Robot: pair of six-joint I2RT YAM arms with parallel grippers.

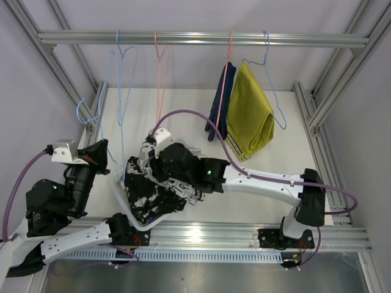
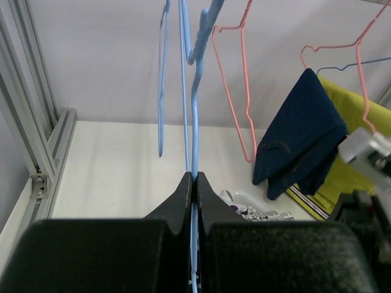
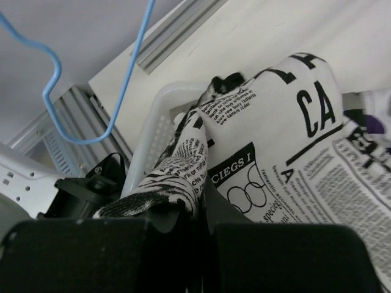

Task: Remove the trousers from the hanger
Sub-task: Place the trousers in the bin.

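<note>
White bench [image 1: 284, 155] under a metal rail [image 1: 201, 38], boxed in by aluminium posts, is the setting. Two pairs hang from the rail toward the far right. The navy trousers [image 1: 218, 104] drape over a pink hanger [image 1: 226, 73] with their long axis straight down. The mustard-yellow pair [image 1: 250, 116] touches them on the right side. Both hang far and to the right of where the arms are working.

The right claw [image 3: 197, 204] is down at the near left, closed on a fold of the printed trousers [image 3: 275, 146], white with black lettering. They lie over the rim of a white basket [image 3: 153, 116], with other patterned cloth around them. This pair looks to be off its hanger but not yet let go.

The left claw [image 2: 194, 183] is further left, pinched shut on the wire of a blue hanger [image 2: 194, 116], which is bare as far as the pictures show. It is well apart from the navy pair, with an empty pink hanger [image 1: 160, 85] between.

The coming move likely turns on this: from the right claw, the navy pair lies up, far and to the right. The right arm, based at the near right, is the nearer one. It would need to open, rise clear of the basket, and meet the hanging cloth across its vertical drop.
</note>
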